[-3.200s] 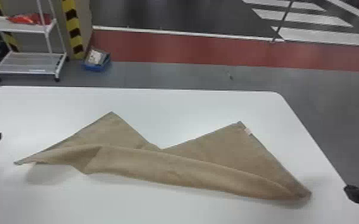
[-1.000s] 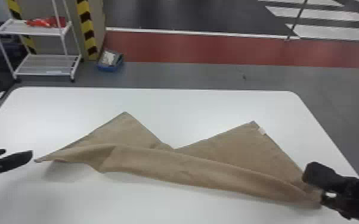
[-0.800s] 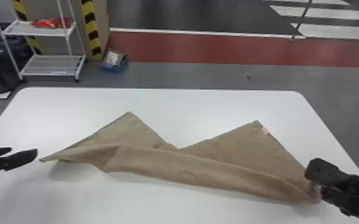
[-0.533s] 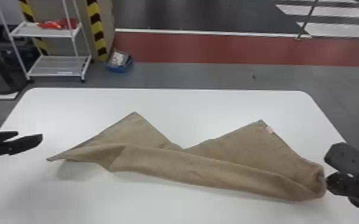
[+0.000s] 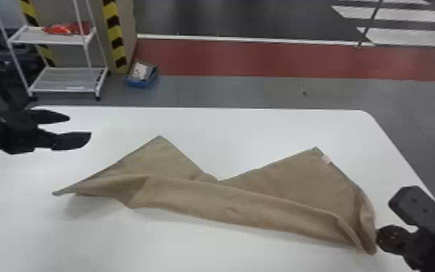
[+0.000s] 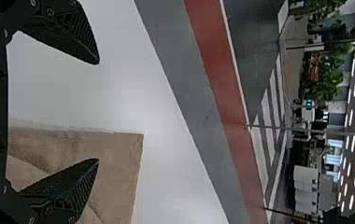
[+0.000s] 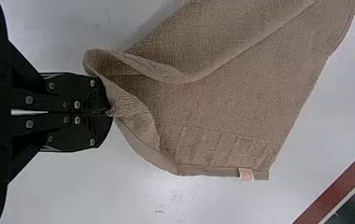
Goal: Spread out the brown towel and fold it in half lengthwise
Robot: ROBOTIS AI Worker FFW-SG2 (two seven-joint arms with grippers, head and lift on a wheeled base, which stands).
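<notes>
My left gripper (image 5: 79, 128) stands open over the table's left side in the head view, up and left of the towel's left peak, holding nothing. The brown towel (image 5: 242, 206) lies folded over diagonally, with two peaks pointing to the far side and a rolled near edge. At its right end, my right gripper (image 5: 377, 237) is at the curled edge. In the right wrist view, my right gripper (image 7: 110, 112) is shut on that edge of the brown towel (image 7: 231, 102). From the left wrist, my left gripper (image 6: 98, 112) shows spread fingers, with a towel corner (image 6: 119, 154) beyond them.
The white table (image 5: 227, 137) has its far edge running behind the towel. On the floor past it stand a white shelf rack (image 5: 61, 79) with red items and a blue bin (image 5: 142, 76).
The left gripper has come in farther over the table and toward its far side. The right gripper has come in from the right and closed on the towel's end, which now curls up.
</notes>
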